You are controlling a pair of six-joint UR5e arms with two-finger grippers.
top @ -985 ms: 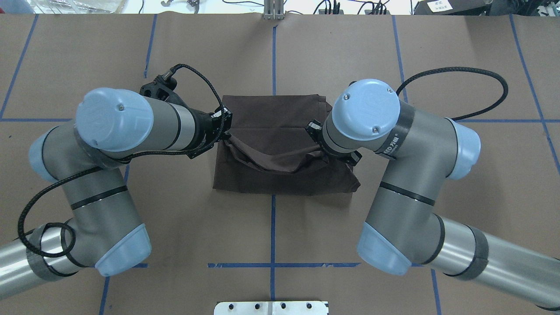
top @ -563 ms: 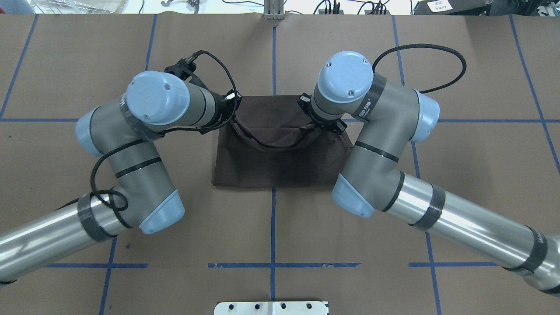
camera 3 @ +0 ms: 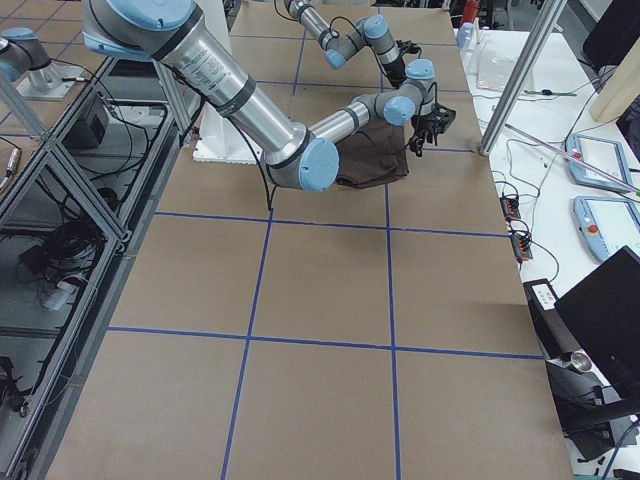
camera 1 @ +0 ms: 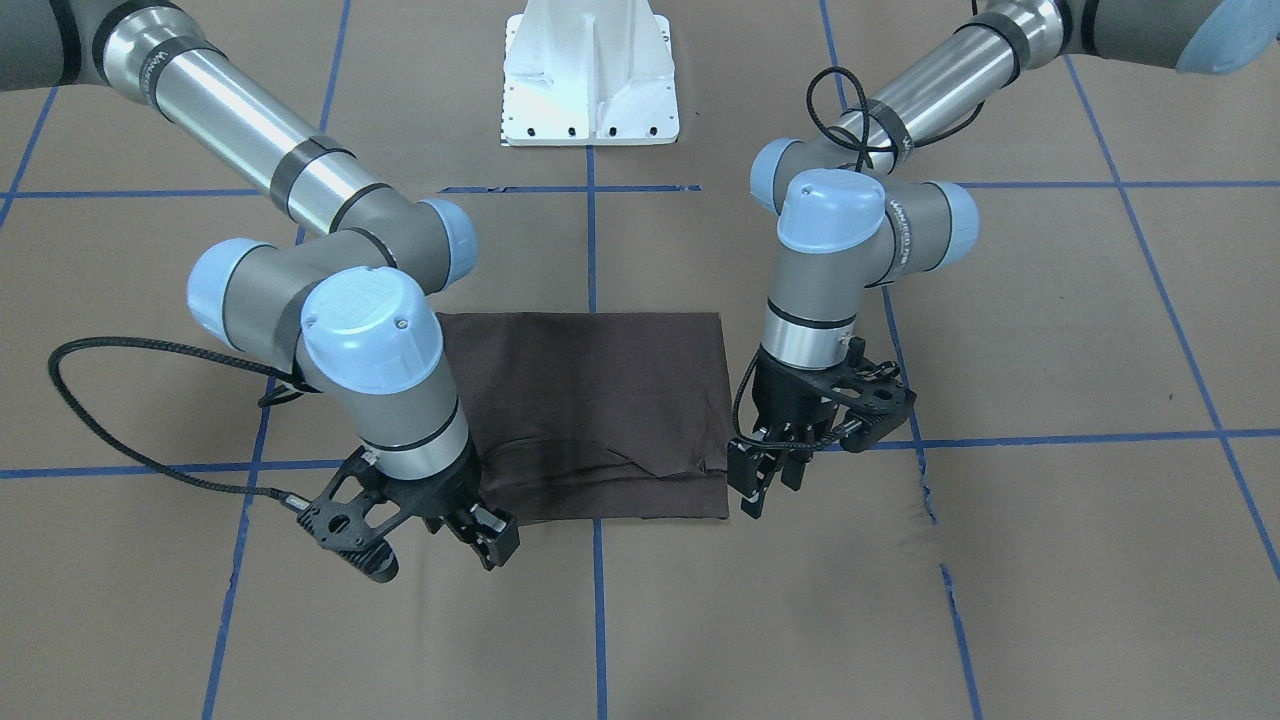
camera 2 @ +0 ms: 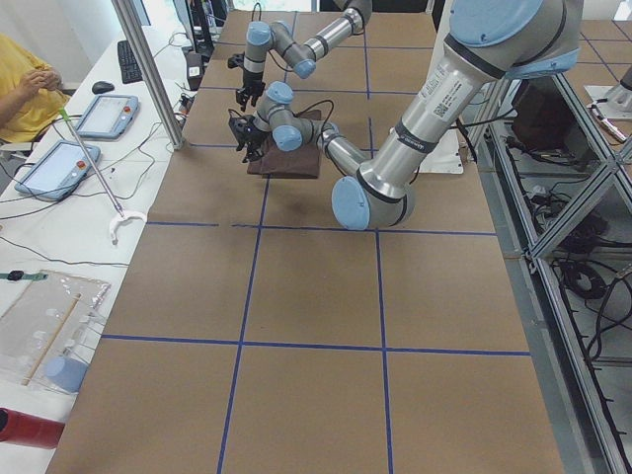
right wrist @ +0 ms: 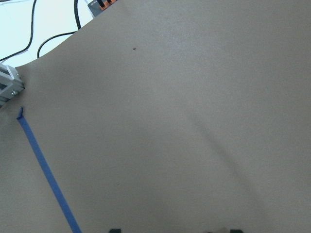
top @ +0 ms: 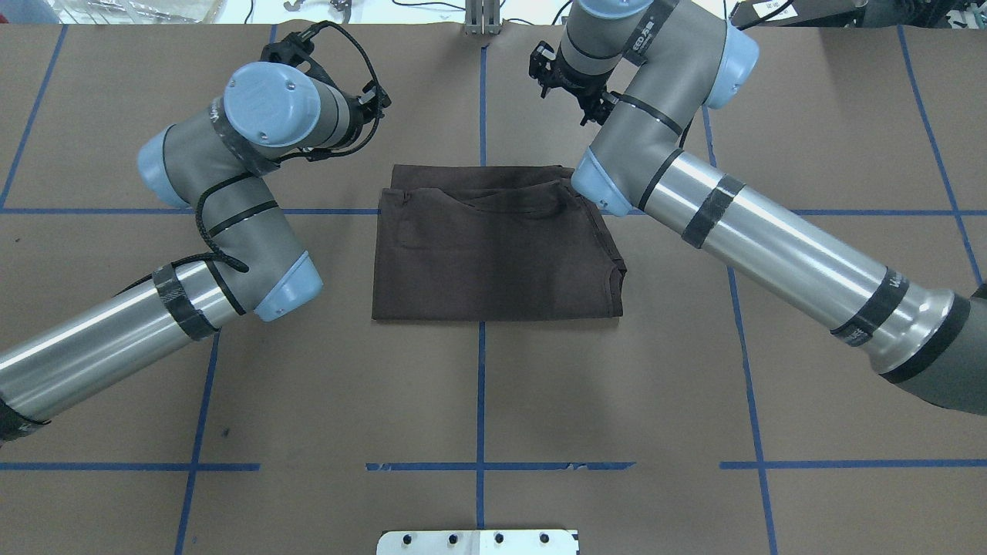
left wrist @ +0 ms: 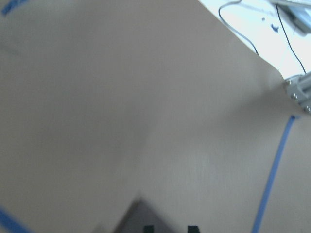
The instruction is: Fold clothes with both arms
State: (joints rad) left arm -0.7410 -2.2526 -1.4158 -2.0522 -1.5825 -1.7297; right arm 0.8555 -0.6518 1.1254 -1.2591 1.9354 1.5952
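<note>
Released since the earlier view, the dark brown T-shirt (top: 493, 262) now lies flat at the centre of the table (top: 478, 401), its carried layer draped just short of the far edge. Near the far corners, the left gripper (camera 1: 768, 482) and right gripper (camera 1: 493, 538) hang raised, fingers spread and empty. This fold looks finished; another may follow. Pale lettering on the arms' grey bands is too small to read.
</note>
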